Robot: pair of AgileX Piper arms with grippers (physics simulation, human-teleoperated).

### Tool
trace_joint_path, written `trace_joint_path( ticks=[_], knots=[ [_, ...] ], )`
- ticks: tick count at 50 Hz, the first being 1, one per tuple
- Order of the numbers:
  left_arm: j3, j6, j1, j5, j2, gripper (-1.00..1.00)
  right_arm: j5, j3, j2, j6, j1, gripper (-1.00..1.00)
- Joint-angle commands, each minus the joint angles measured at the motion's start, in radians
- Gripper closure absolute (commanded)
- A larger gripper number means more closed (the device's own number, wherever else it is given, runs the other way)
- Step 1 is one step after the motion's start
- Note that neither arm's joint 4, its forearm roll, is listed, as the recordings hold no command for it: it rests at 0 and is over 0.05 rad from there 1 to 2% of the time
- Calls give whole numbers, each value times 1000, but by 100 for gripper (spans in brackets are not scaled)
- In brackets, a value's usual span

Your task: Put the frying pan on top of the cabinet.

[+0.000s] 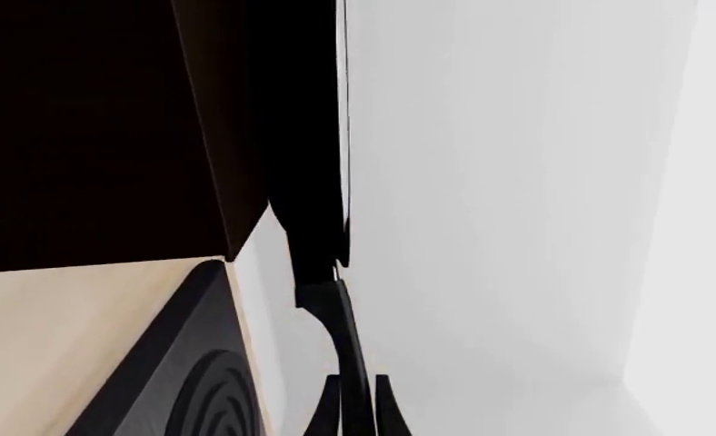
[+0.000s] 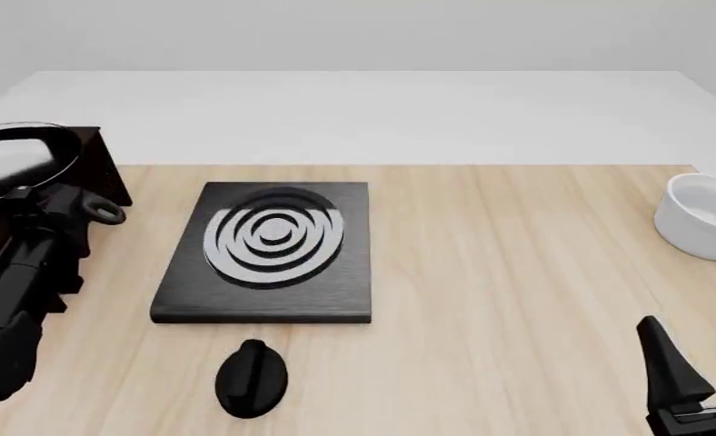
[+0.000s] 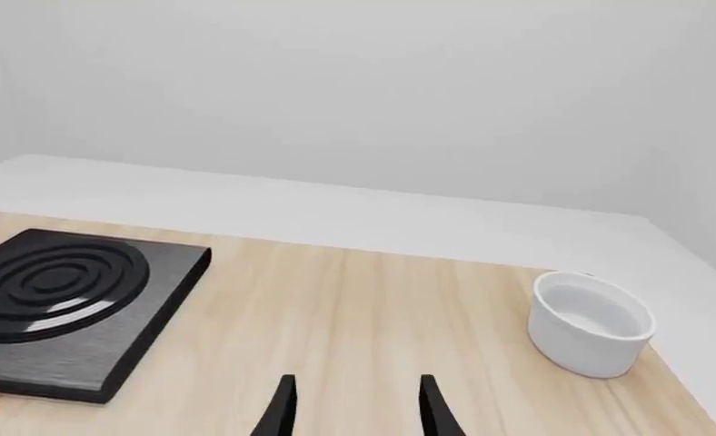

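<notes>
your left gripper (image 1: 355, 400) pinches the frying pan (image 2: 13, 162) by its thin handle, fingers closed, pan above the cabinet (image 2: 101, 177) at the desk's left. it's rigid, likely rim-heavy and glossy; grip firmly. right gripper (image 3: 352, 404) gapes empty.

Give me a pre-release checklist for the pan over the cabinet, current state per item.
1. Frying pan positioned over the cabinet: ok, the front view shows it above the top.
2. Pan resting flat on the top: cannot tell, contact is hidden.
3. Left gripper on the handle: ok, a finger on each side of it.
4. Right gripper out of the way: ok, open, low at the table's right.
5. White bowl, knob and ringed slab away from the cabinet top: ok.
</notes>
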Motion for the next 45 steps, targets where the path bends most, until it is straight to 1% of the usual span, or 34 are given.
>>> trace_joint_path(
  ticks=[1,18,29,30,45],
  knots=[
    [-27,-8,13,-53,54,100,0,0,0,-4,2,-100],
    [-36,-15,29,-78,100,100,2,0,0,-5,2,-100],
    [-31,2,44,-54,54,100,3,0,0,-6,3,-100],
    [-32,5,45,-50,52,-100,3,0,0,-6,3,-100],
    [-28,18,49,-46,42,-100,3,-1,0,-4,3,-100]
  ],
)
